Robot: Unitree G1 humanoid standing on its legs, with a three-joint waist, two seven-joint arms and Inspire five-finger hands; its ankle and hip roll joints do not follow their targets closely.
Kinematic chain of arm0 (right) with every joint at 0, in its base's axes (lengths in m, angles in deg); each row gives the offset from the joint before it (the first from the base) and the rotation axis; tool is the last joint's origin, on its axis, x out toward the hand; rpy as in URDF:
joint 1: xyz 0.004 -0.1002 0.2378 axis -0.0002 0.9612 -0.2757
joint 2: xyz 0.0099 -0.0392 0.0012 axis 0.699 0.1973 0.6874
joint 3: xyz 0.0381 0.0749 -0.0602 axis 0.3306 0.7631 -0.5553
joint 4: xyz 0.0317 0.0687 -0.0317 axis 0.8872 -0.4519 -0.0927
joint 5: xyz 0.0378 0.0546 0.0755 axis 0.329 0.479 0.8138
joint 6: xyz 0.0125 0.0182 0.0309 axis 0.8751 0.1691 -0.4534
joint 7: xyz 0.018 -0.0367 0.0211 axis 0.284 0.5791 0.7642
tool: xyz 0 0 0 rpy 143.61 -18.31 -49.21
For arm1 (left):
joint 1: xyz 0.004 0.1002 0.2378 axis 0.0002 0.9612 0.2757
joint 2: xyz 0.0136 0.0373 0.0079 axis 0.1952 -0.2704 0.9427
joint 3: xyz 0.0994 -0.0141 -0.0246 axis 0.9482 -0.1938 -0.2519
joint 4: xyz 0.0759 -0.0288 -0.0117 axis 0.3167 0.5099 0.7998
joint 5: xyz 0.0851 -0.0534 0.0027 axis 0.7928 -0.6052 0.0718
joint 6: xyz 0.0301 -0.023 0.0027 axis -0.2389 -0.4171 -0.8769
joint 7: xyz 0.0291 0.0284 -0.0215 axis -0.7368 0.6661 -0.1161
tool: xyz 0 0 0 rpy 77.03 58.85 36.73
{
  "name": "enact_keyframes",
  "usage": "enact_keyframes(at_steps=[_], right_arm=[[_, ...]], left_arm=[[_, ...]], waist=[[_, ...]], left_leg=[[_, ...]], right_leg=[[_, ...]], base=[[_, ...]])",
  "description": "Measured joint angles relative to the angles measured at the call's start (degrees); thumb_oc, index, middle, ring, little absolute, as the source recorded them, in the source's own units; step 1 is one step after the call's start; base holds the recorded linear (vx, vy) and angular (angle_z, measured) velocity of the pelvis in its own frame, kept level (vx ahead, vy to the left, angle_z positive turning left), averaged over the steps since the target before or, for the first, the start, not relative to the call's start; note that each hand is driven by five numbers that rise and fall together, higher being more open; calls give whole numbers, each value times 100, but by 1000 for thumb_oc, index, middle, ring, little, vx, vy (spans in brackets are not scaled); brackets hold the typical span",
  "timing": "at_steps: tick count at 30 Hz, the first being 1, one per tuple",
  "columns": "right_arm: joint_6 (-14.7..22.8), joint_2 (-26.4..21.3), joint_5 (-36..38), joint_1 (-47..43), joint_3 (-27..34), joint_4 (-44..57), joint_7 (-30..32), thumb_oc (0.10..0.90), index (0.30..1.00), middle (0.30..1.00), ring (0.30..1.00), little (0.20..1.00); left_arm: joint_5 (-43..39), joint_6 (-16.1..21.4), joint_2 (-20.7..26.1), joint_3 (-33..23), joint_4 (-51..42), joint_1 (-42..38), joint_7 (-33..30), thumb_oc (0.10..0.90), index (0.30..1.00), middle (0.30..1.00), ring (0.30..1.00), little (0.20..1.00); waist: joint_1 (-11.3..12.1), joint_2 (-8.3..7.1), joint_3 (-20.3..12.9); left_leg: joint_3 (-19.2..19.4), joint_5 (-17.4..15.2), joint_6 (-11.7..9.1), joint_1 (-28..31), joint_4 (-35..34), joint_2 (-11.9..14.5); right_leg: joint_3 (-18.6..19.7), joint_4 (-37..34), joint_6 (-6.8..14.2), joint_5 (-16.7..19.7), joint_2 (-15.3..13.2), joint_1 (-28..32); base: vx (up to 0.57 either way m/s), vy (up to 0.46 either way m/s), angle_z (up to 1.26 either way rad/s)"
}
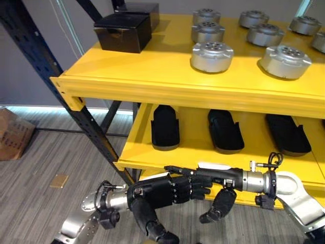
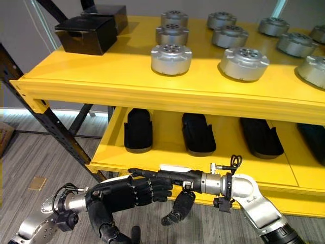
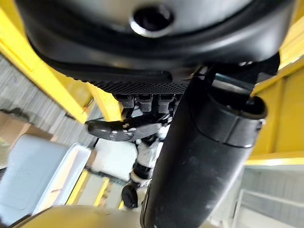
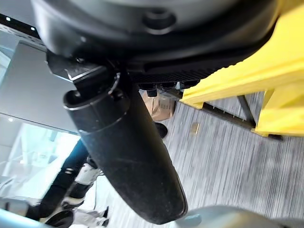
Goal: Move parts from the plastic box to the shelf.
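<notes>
Shelf point(image 1: 152, 84): yellow, three tiers seen, the lowest only partly, carried on a dark blue upright point(image 1: 61, 96) at the left.

Upper tier: round silver parts point(image 1: 212, 56) stand in rows from the middle toward the right end, the nearest two close to the front edge, the rest further back. All rest flat and apart from one another. Two black boxes point(image 1: 123, 31) sit at the back left corner, one behind the other.

Middle tier: black oblong trays point(image 1: 165, 127) lie side by side, running from front to back, with gaps between them.

Left hand point(image 1: 162, 190): below the front edge of the middle tier, over the grey floor point(image 1: 40, 162). Fingers spread open, thumb hanging down; nothing is held.

Right hand point(image 1: 213, 179): just beside the left hand, level with the front edge of the middle tier. Fingers stretched out straight toward the left hand and overlapping its fingertips, thumb hanging below; released, carrying no part.

Floor: a cardboard box point(image 1: 14, 133) lies at the far left, and a small tan tile point(image 1: 59, 181) lies nearer the shelf.
</notes>
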Motion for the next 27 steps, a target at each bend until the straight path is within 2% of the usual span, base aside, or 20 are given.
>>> enact_keyframes(at_steps=[3, 5, 8, 11, 15, 22, 27], right_arm=[[117, 21, -268, -9, -5, -136, 204, 900, 1000, 1000, 1000, 1000], [291, 103, -597, -2, -13, -239, 482, 900, 1000, 1000, 1000, 1000], [336, 108, -1009, -2, -7, -320, 948, 900, 1000, 1000, 1000, 1000], [425, 190, -1390, 0, 5, -357, 1328, 900, 1000, 1000, 1000, 1000], [450, 251, -1773, 3, 36, -357, 1676, 900, 1000, 1000, 1000, 1000], [438, 483, -2053, 85, 129, -361, 1918, 900, 1000, 1000, 1000, 1000], [378, 573, -2244, 120, 155, -361, 2015, 900, 1000, 1000, 1000, 1000]], left_arm=[[10, 33, 6, -182, -5, 89, -131, 900, 1000, 1000, 1000, 1000], [16, 255, -69, -582, -26, 410, -423, 900, 1000, 1000, 1000, 1000], [-10, 570, -260, -1114, 74, 672, -1197, 900, 1000, 1000, 1000, 1000], [-29, 839, -311, -1467, 143, 783, -1471, 900, 1000, 1000, 1000, 1000], [-35, 1235, -466, -1902, 146, 1023, -1674, 900, 1000, 1000, 1000, 1000], [-29, 1768, -862, -2837, 220, 1121, -2315, 900, 1000, 1000, 1000, 1000], [-14, 1790, -903, -2857, 219, 1102, -2307, 900, 1000, 1000, 1000, 1000]], waist=[[71, 0, 1], [96, -8, 0], [231, -12, 0], [437, -31, 5], [576, -73, 24], [748, -315, 108], [803, -406, 152]], left_leg=[[0, 2, -13, -33, -5, -29], [5, -57, 15, -26, -5, -42], [-129, -19, 69, -45, -2, -62], [-219, 5, 106, -89, 2, -113], [-327, 44, 90, -109, 18, -207], [-431, -23, 115, -157, -2, -274], [-471, -31, 149, -206, -2, -345]], right_leg=[[-31, 0, 8, 5, -21, 7], [-82, -1, 9, 2, -24, 13], [-154, -1, 33, -21, -31, 26], [-255, -1, 58, -39, -60, 25], [-394, -1, 109, -74, -123, 64], [-492, 0, 145, -103, -159, 80], [-571, 1, 159, -108, -221, 69]], base=[[-4, 71, 0], [-2, 54, -2], [3, 35, 20], [2, 35, 20], [6, 27, 18], [13, -1, 10], [16, 12, 8]])
